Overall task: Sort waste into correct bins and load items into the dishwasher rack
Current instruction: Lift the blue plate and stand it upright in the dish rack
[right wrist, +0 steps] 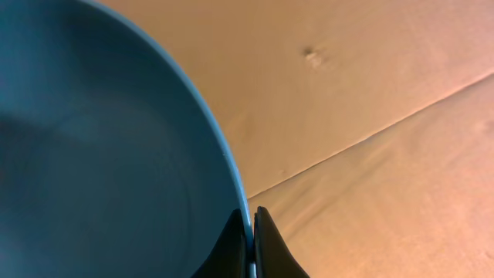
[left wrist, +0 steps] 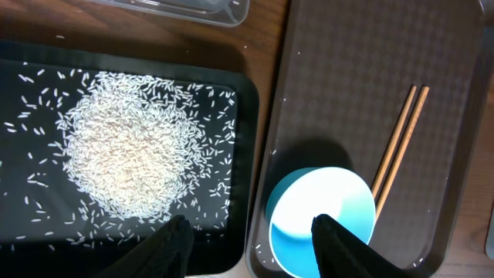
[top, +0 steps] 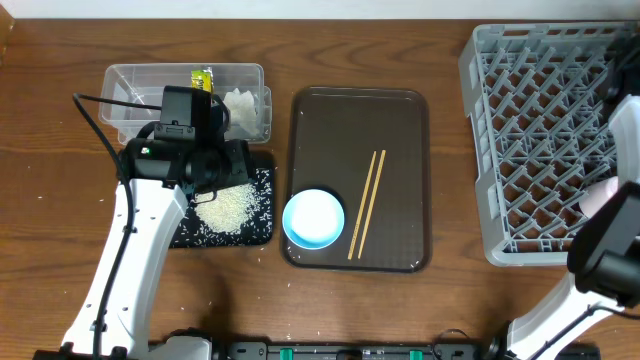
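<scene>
The left arm reaches forward over the black tray [top: 264, 182], wrist pointed down. The left gripper [left wrist: 251, 235] hangs released, its jaws partly spread and empty, above the seam between that tray's heap of rice [left wrist: 127, 150] and the pale blue bowl [left wrist: 320, 212] in the brown serving tray's [top: 400, 110] near left corner. The right arm stands at the dishwasher rack's [top: 540, 150] near right corner, with the right gripper [right wrist: 252, 224] clenched on the blue plate's [right wrist: 116, 154] rim
</scene>
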Controlling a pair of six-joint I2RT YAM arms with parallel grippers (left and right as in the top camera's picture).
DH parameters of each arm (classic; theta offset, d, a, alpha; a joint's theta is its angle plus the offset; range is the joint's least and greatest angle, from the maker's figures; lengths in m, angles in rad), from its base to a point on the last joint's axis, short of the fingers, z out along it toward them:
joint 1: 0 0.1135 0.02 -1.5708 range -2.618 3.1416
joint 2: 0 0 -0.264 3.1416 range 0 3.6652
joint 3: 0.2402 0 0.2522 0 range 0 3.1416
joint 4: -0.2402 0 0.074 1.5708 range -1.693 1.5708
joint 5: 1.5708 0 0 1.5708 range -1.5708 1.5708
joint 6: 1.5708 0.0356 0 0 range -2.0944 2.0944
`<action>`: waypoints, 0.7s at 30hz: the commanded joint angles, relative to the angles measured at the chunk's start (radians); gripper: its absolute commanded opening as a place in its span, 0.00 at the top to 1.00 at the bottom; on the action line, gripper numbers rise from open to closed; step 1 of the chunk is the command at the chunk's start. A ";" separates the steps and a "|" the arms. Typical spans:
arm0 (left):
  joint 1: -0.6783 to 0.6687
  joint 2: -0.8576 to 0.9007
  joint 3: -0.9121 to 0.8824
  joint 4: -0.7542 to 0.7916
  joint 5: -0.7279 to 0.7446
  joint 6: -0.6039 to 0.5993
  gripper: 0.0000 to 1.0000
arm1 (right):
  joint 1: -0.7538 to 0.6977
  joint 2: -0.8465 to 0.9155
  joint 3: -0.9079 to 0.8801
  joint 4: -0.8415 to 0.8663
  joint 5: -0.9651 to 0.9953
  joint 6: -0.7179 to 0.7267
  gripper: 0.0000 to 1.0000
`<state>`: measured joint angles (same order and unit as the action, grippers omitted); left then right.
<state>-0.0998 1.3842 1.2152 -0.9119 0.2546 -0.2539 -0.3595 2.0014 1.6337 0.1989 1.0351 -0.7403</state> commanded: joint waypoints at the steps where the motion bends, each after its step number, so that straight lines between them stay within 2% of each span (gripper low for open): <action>1: 0.003 0.002 -0.015 0.000 -0.013 0.010 0.46 | 0.019 0.045 0.000 0.006 0.082 0.005 0.99; 8: 0.003 0.002 -0.015 -0.005 -0.021 0.006 0.46 | 0.096 0.079 -0.001 -0.084 0.064 0.121 0.99; 17: 0.003 0.002 -0.015 -0.007 -0.020 0.006 0.46 | 0.211 0.079 -0.002 -0.180 0.060 0.140 0.98; 19: 0.003 0.002 -0.015 -0.009 -0.021 0.006 0.46 | 0.230 0.079 -0.001 -0.233 0.060 0.157 0.95; 21: 0.003 0.002 -0.015 -0.006 -0.021 0.006 0.46 | 0.244 0.079 -0.001 -0.287 0.060 0.188 0.85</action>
<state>-0.0998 1.3842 1.2148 -0.9165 0.2474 -0.2539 -0.1539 2.0655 1.6356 -0.0425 1.1172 -0.6098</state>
